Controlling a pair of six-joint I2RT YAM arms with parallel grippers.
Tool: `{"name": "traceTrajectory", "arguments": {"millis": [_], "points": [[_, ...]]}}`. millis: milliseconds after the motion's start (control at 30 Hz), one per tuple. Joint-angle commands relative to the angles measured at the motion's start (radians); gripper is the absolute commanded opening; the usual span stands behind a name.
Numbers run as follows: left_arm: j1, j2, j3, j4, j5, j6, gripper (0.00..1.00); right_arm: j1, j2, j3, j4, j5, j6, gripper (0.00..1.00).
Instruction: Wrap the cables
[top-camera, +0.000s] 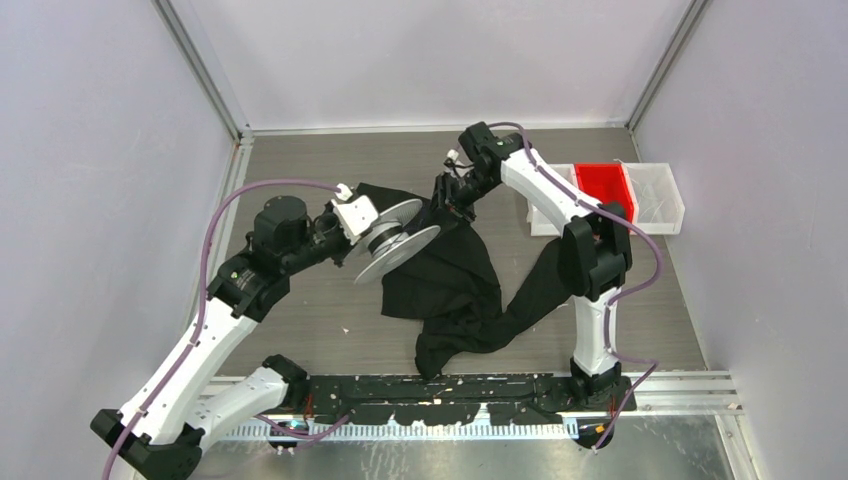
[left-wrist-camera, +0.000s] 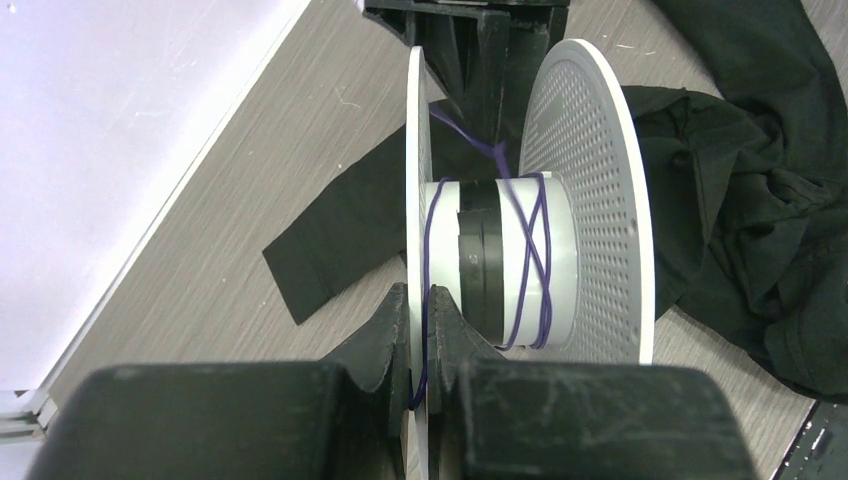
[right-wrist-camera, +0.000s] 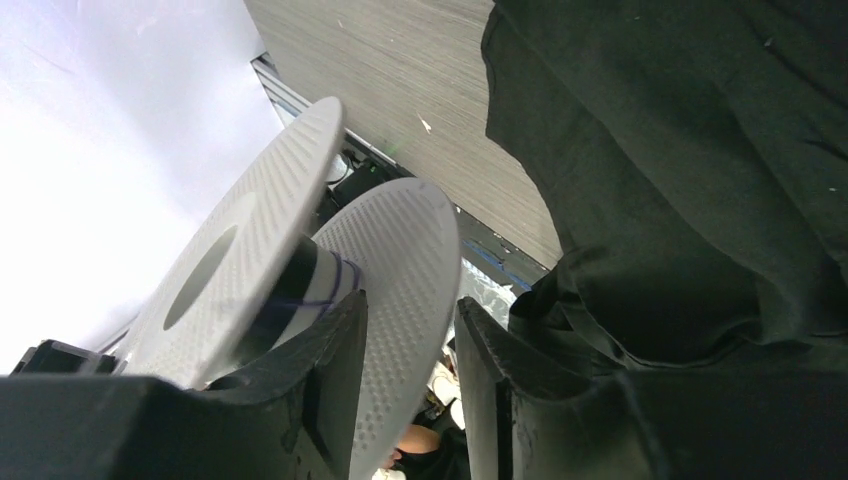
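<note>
The left pincer (left-wrist-camera: 420, 306) is pressed onto one flange of the white spool (left-wrist-camera: 592, 170). The right pincer (right-wrist-camera: 410, 312) is partly open, clear of the other flange. The thin purple cable (left-wrist-camera: 529, 250) is wound crosswise on the hub.

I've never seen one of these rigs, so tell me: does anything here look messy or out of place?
Yes. The thin purple cable crosses over itself in loose loops on the white spool instead of lying in neat rows. A black cloth lies crumpled on the table beneath.

Purple cable (left-wrist-camera: 431, 240), white dot-perforated spool (left-wrist-camera: 585, 200) — black cloth (left-wrist-camera: 760, 200).
</note>
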Motion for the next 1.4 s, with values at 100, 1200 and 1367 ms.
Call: {"name": "traceTrajectory", "arguments": {"millis": [100, 1200, 1367], "points": [[0.006, -0.028, 0.045, 0.116, -0.026, 0.004, 0.0, -0.059, -0.082, -0.013, -0.051, 0.003, -0.02, 0.45], [0.595, 0.218, 0.045, 0.175, -0.105, -0.691, 0.0, -0.265, -0.267, -0.148, -0.049, 0.246, -0.08, 0.49], [0.66, 0.256, -0.002, 0.217, -0.029, -0.763, 0.0, -0.266, -0.269, -0.166, -0.048, 0.228, -0.09, 0.49]]}}
